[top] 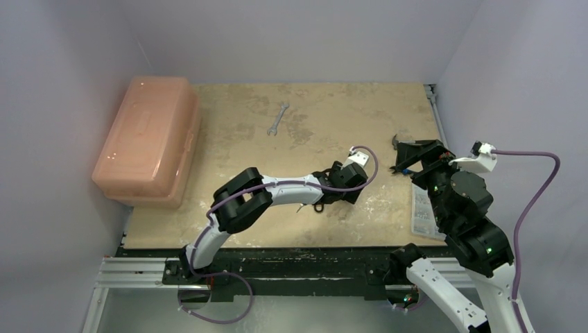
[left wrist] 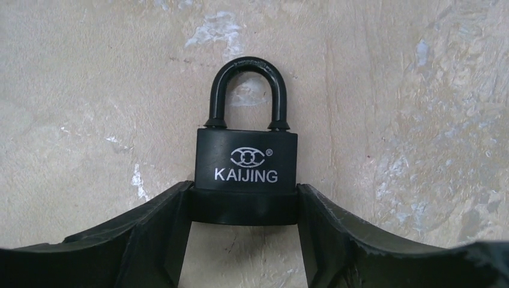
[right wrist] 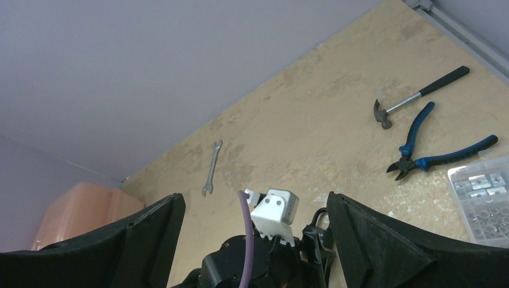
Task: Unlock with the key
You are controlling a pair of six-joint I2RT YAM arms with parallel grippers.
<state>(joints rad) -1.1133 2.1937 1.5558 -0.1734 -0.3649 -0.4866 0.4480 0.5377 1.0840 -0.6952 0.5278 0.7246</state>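
Note:
A black KAIJING padlock (left wrist: 246, 162) lies flat on the tan table with its shackle pointing away from my left wrist camera. My left gripper (left wrist: 245, 207) has a finger pressed against each side of the lock's lower body, shut on it. From above, the left gripper (top: 327, 200) reaches to the table's middle, and a dark loop (top: 319, 207) pokes out below it. My right gripper (top: 416, 156) hovers raised at the right, open and holding nothing. In its own view the right gripper (right wrist: 255, 201) looks across the table past the left wrist. The key is partly in view from above.
A silver wrench (top: 278, 118) lies at the back middle. A translucent orange box (top: 149, 139) fills the left side. A hammer (right wrist: 414, 96), blue-handled pliers (right wrist: 438, 150) and a clear case of small parts (right wrist: 486, 192) lie at the right edge.

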